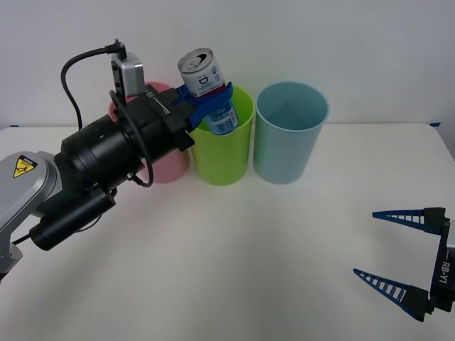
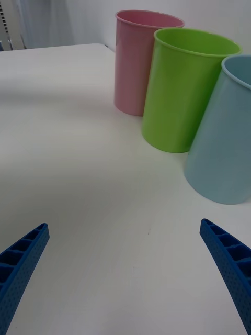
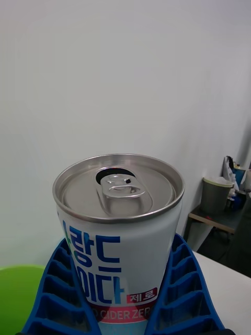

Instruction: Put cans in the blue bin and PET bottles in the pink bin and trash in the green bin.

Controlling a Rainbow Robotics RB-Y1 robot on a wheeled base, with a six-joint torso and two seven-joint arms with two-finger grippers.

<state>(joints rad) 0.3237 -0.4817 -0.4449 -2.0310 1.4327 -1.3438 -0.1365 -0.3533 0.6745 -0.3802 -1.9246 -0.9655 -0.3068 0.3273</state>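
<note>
The white worktop carries three tall bins in a row at its far side: the pink bin on the left, the green bin in the middle and the blue bin on the right, each just beside its neighbour. The left arm reaches forward and up from the left edge, its black wrist crossing in front of the pink bin. The left tool is raised at the green bin's rim, and its blue ribbed fingers are clamped on the can, which tilts with its silver top toward the camera, held off the worktop above the green bin's near-left rim.

The left wrist view shows the can close up: pull tab on the lid, blue lettering on white and a pinkish-red mark low down, a finger on each side. The right wrist view shows the bins standing upright.

The right tool is held above the worktop at the near right, well apart from the bins, fingers spread wide.
</note>
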